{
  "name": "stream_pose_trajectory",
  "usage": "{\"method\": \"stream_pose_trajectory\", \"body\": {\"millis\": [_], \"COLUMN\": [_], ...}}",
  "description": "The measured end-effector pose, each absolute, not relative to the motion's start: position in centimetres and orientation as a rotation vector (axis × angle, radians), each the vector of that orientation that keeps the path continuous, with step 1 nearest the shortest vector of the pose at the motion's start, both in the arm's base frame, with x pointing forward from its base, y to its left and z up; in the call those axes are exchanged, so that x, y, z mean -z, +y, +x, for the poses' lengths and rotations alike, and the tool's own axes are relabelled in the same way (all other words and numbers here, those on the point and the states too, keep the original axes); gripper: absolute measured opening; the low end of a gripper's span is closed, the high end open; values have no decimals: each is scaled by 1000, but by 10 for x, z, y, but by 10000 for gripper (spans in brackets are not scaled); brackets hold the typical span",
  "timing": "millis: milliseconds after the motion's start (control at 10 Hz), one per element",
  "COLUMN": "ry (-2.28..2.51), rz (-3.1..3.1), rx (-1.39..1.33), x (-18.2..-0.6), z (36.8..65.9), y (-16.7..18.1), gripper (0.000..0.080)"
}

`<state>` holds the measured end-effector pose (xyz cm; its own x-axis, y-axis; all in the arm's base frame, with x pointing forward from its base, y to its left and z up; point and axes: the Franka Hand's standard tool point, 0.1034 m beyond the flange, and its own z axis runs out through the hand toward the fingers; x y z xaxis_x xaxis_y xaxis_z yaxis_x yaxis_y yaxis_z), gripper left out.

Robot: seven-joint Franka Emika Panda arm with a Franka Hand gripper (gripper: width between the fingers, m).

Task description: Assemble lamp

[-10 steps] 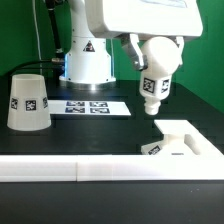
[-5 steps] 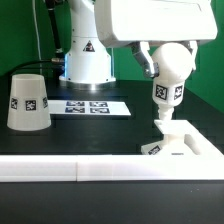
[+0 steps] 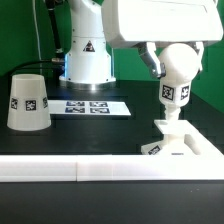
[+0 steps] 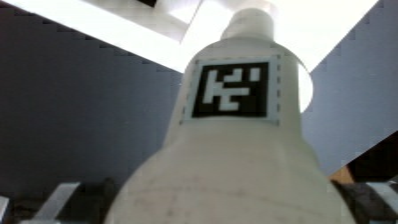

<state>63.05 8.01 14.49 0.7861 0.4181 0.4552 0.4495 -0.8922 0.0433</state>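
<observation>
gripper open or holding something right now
Gripper: closed, holding the lamp bulb upright, narrow end down at the square base.

I see open tabletop [image 3: 100, 135] between the shade [image 3: 28, 100], near the edge on the exterior view's left, and the base [image 3: 195, 140] at the front corner on its right. The bulb [image 3: 172, 88] hangs over that base. A white bar [image 3: 70, 170] walls the front edge.
</observation>
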Motion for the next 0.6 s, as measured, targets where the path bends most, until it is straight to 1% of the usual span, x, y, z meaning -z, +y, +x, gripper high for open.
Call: {"method": "stream_pose_trajectory", "body": {"millis": [200,300,600], "ry": [-702,-707,-672], "rz": [-2913,-2912,-2911], "rx": [790,781,791], "x": [-145,-142,-141], "z": [632,630,630], "y": [77,80,84], "gripper": [579,579,579]}}
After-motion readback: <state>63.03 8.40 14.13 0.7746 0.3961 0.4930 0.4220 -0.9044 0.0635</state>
